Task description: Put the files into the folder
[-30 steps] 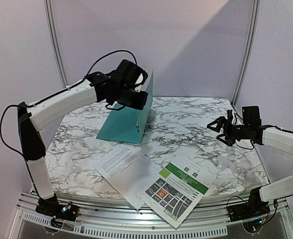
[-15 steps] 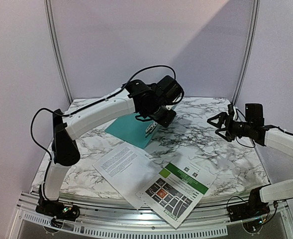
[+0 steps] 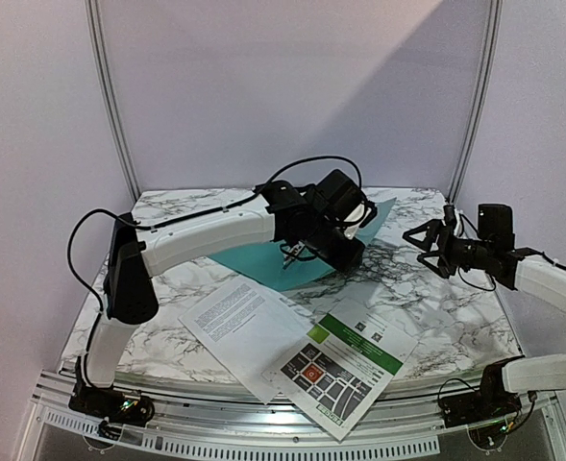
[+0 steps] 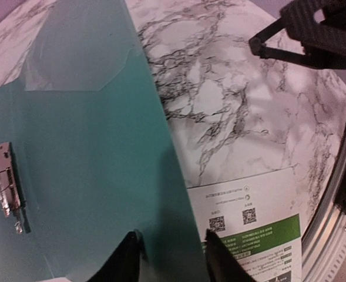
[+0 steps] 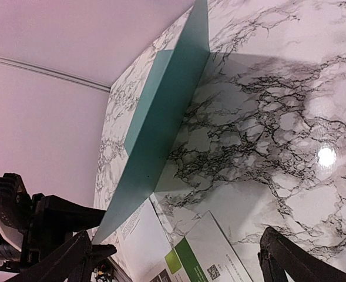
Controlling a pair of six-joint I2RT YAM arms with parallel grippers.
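The teal folder (image 3: 261, 261) lies open at the back middle of the marble counter (image 3: 436, 307). Its bottom half is flat. Its cover (image 3: 379, 213) is tilted up off the counter on the right side. A small metal clip (image 4: 5, 191) sits inside, on the flat half.

The left arm reaches across over the folder. The left claw (image 4: 173, 258) has a small gap between its two fingers (image 4: 127, 258), and the edge of the cover runs through that gap. It is hard to tell if a finger is touching the cover or not.

The two files are not in the folder. They lie near the front edge. The white sheet (image 3: 233, 322) with black text is on the left. The sheet with the green bar and map (image 3: 350, 370) is on the right and lies partly over the white one.

The right claw (image 3: 423, 246) is opened wide, up in the air on the right. It holds nothing and is apart from the cover.
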